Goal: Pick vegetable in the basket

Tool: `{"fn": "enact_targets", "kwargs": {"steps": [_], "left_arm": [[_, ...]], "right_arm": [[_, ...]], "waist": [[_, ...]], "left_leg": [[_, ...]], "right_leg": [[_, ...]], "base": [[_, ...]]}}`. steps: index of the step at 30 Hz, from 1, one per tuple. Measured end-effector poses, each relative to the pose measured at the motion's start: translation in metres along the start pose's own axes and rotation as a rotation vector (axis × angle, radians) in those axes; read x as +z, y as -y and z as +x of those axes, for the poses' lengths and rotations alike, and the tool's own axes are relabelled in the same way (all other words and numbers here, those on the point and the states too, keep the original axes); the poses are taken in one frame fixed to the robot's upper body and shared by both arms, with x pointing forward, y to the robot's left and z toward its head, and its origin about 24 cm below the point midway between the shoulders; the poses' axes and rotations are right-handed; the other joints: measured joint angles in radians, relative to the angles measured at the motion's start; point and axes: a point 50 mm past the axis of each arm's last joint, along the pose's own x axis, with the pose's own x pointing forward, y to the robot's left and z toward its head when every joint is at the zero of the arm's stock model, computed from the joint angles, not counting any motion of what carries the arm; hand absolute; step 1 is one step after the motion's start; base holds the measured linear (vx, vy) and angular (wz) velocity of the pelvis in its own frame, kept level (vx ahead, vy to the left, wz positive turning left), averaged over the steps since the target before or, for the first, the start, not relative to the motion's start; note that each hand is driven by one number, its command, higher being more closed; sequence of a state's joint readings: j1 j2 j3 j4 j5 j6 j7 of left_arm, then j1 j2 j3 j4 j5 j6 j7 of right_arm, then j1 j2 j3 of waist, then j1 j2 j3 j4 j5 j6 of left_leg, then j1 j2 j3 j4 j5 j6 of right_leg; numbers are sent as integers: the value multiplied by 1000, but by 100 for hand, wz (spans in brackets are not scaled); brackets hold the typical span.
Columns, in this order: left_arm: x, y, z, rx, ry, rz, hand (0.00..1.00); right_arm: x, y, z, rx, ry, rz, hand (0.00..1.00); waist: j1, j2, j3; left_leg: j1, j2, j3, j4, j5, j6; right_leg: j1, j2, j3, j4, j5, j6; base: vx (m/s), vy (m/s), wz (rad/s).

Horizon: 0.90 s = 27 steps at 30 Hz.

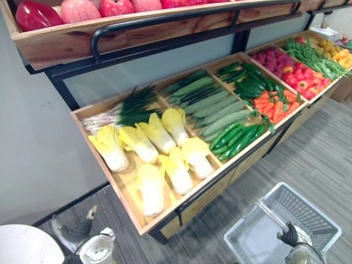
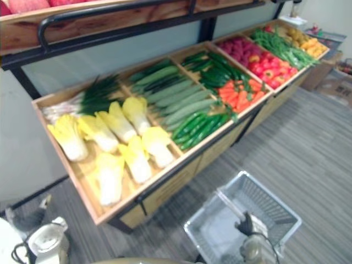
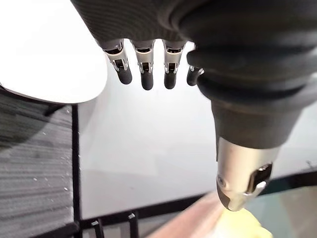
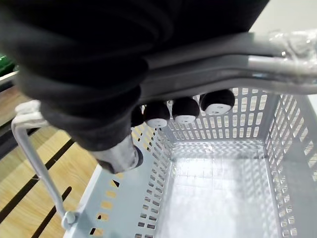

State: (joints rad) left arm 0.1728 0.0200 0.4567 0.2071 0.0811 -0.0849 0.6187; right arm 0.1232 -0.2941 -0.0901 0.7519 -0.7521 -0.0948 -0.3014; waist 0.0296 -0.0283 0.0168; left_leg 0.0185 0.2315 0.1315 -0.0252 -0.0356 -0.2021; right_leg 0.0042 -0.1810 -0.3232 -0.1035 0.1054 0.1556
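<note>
Basket (image 1: 316, 206) hangs empty from my right hand (image 1: 289, 235), clenched round its handle (image 4: 277, 64). My left hand (image 3: 143, 74) moves with fingers spread, free for cabbages (image 1: 148, 140).

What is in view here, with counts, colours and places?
cabbages: seven, yellow-white, left bin of wooden rack
spring onions: one bunch, green-white, behind the cabbages
gourds: several, pale green, middle bin
peppers: pile, green, front of middle bin
carrots: pile, orange, next bin rightward
apples: several, red-pink, upper shelf
basket: one, grey, empty, below the rack
left robot hand: one, silver-dark, open, lower left
right robot hand: one, fingers curled round the basket handle
</note>
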Motion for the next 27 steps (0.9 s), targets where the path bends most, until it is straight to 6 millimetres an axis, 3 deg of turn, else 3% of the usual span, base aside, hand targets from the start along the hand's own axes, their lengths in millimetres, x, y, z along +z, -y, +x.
{"fn": "enact_targets", "kwargs": {"steps": [4, 14, 20, 27], "left_arm": [[23, 19, -10, -136, 102, -28, 0], [30, 59, -44, -487, 130, -46, 0], [33, 68, -50, -544, 134, -66, 0], [27, 72, -49, -541, 105, -41, 0]], "right_arm": [[5, 5, 2, -16, 28, -23, 100], [-2, 19, 6, -27, 32, -74, 100], [-3, 19, 6, -21, 32, -94, 100], [-4, 19, 6, -23, 20, -100, 100]], "waist": [[-3, 6, 0], [-14, 31, 1], [-36, 33, 2], [-39, 35, 3]], "left_leg": [[1, -2, 7, 2, -2, 3], [0, -17, 52, 17, -19, 18], [0, -18, 60, 25, -26, 19], [-4, -19, 79, 30, -33, 20]], "right_leg": [[-3, -2, 6, 0, 1, 1], [-33, -16, 53, 0, 12, 9], [-36, -18, 62, 0, 13, 9], [-53, -19, 83, 0, 17, 10]], "base": [[0, 0, -2], [-3, 8, -12], [-2, 1, -6], [-8, 1, -8]]}}
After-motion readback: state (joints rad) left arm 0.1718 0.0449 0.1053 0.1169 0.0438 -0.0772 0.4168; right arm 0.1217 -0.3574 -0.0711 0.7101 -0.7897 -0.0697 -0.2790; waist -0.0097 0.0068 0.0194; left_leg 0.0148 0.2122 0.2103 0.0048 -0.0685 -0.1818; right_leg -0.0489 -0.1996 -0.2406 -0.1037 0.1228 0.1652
